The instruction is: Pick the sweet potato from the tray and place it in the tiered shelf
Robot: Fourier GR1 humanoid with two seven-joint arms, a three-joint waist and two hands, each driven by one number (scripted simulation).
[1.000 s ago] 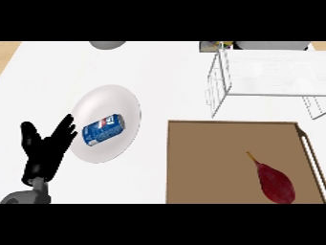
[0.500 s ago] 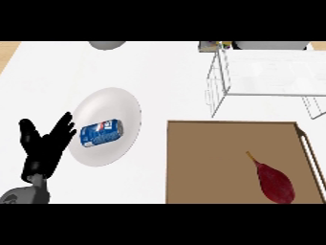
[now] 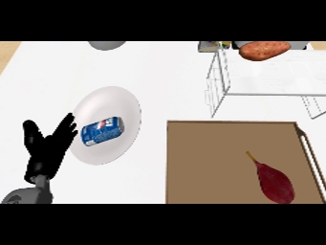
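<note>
A dark red sweet potato (image 3: 275, 181) with a thin tail lies on the brown tray (image 3: 208, 162), toward its right near side. The white wire tiered shelf (image 3: 278, 79) stands just behind the tray at the upper right. My left hand (image 3: 47, 152) rests open at the lower left, fingers up, beside the left rim of a plate and far from the tray. No part of my right hand shows.
A white plate (image 3: 109, 107) left of the tray holds a blue can (image 3: 102, 131) lying on its side. A brown potato-like lump (image 3: 264, 50) sits at the shelf's far edge. A grey round object (image 3: 107, 45) shows at the counter's back edge.
The brown lump at the back of the shelf has come into view. My left hand, the sweet potato and the tray have stayed where they were.
</note>
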